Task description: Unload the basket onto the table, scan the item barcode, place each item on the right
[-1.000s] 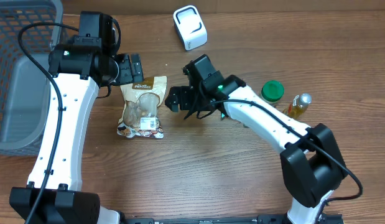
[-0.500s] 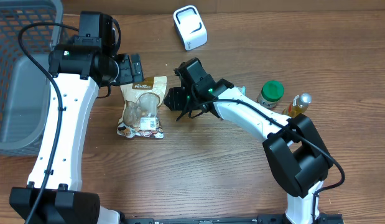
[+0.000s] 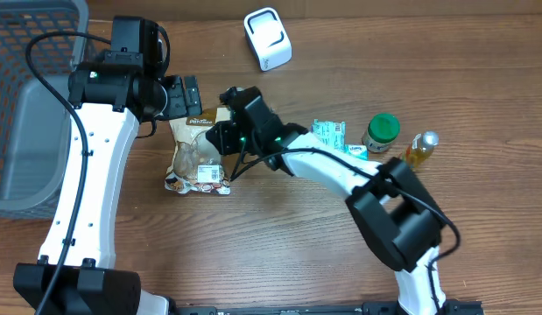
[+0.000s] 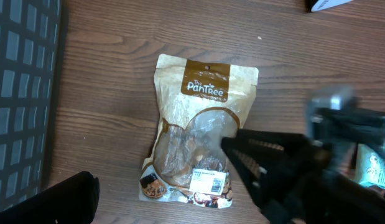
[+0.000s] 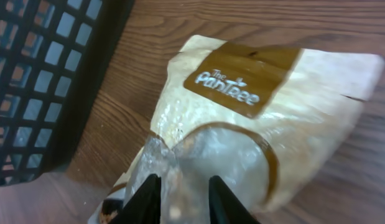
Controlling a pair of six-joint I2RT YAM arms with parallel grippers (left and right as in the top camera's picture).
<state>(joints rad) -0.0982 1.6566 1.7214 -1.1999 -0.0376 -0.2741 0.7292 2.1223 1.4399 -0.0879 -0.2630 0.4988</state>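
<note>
Grasping the pouch is the step in hand, I judge. Overhead, the pouch lies flat left of centre, between the basket and the right gripper, which sits over its right edge. The left gripper hangs just beyond the pouch's far end, jaws wide apart and empty. The scanner stands at the far edge, well apart.

From the left wrist, a white label, likely the barcode, shows at the pouch's near end, with the right gripper's dark fingers just beside it.

From the right wrist, the jaws stand narrow over the clear window; whether they bite the film I cannot tell. A good grip takes a firm fold and leaves that label uncovered, free to face the scanner.
</note>
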